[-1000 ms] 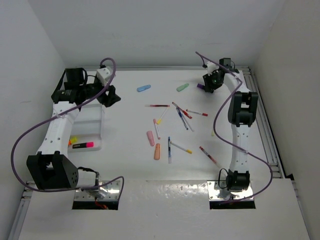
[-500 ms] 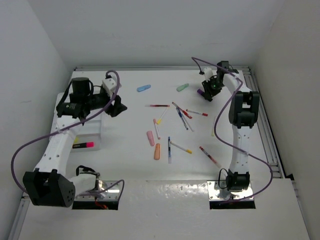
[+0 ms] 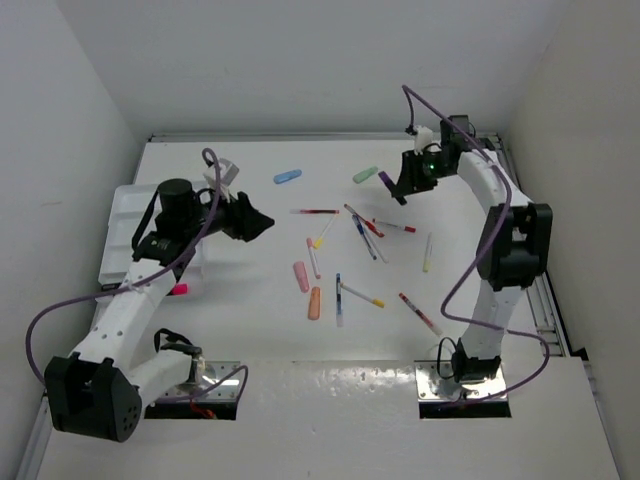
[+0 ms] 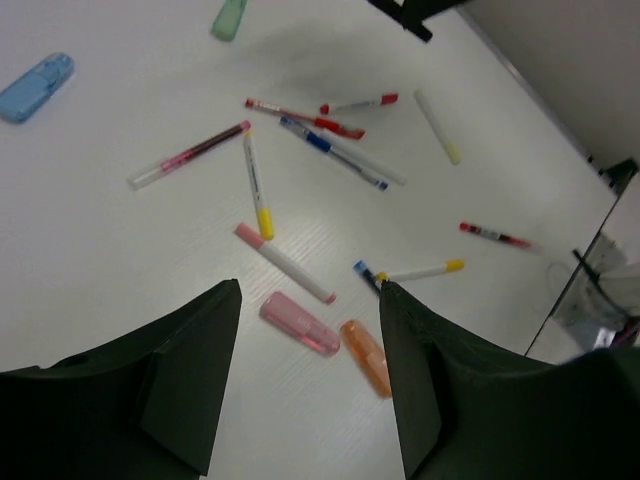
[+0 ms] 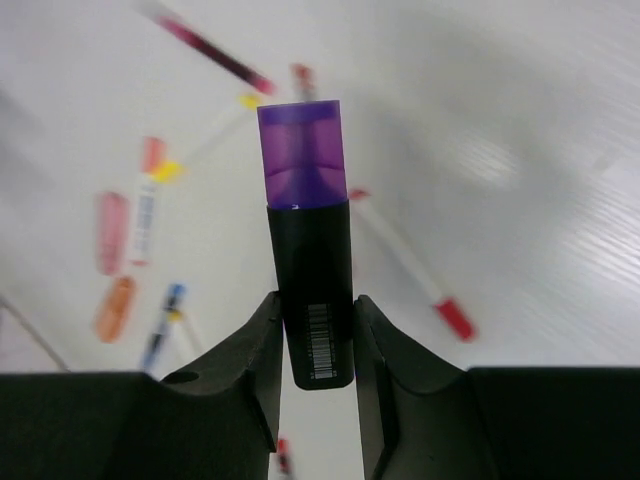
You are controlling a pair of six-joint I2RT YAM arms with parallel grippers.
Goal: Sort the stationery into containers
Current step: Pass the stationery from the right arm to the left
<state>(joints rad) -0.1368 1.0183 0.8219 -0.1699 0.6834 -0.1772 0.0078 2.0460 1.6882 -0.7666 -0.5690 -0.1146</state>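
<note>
My right gripper (image 5: 316,305) (image 3: 405,183) is shut on a black highlighter (image 5: 312,255) (image 3: 393,190) with a purple cap, held above the table at the back right. My left gripper (image 4: 308,290) (image 3: 258,222) hangs open and empty over the table left of centre. Below it lie a pink highlighter (image 4: 300,325) (image 3: 301,276) and an orange highlighter (image 4: 365,357) (image 3: 314,303). Several thin pens (image 3: 360,230) are scattered mid-table. A blue highlighter (image 3: 287,177) and a green one (image 3: 365,175) lie at the back. The white tray (image 3: 125,212) stands at the left, partly hidden by my left arm.
A pale yellow pen (image 3: 427,252) lies alone at the right. White walls close in the table on three sides, with a metal rail (image 3: 540,290) along the right edge. The arms' base plates (image 3: 195,385) sit at the near edge.
My left arm swung from over the tray to the right, toward the table's middle. My right gripper closed on the purple-capped highlighter and lifted it off the table.
</note>
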